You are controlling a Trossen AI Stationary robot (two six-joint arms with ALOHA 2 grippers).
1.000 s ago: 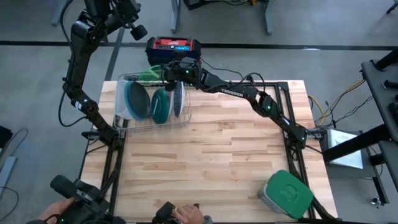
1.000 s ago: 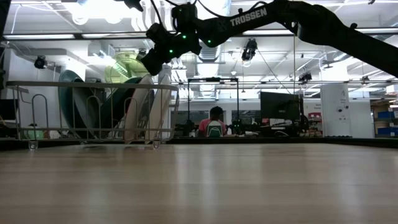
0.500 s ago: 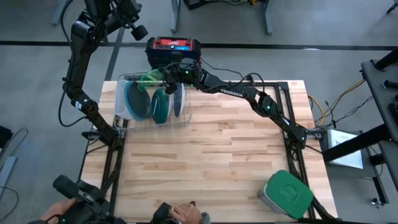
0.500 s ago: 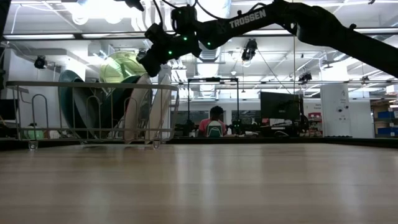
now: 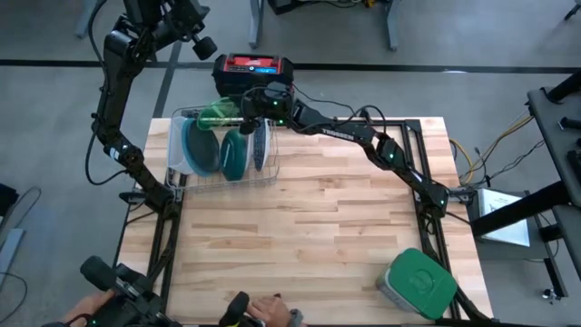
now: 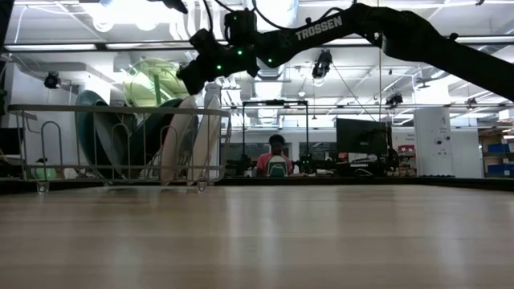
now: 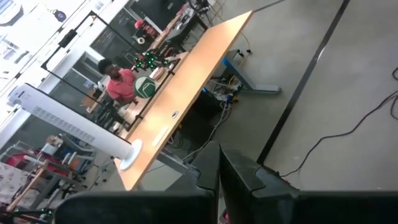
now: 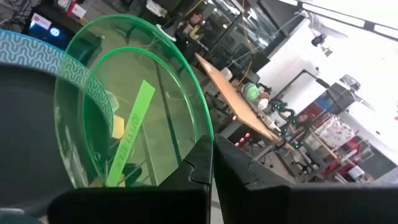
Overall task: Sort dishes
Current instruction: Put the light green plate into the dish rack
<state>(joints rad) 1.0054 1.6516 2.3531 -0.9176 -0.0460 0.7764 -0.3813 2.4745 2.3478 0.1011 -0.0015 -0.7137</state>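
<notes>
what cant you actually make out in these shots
- High view: how the right gripper meets the lime green plate; the wrist covers the fingertips.
- High view: the left gripper is cut off by the top edge.
- Low view: how many dishes stand in the wire rack; they overlap and the wires cross them.
- Right wrist view: the rack slots below the plate, hidden behind the fingers.

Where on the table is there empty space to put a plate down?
The wooden table is bare from the wire rack to the green-lidded container in the near right corner. The far left corner is crowded: dishes fill the rack, and the right gripper holds a lime green plate there.
</notes>
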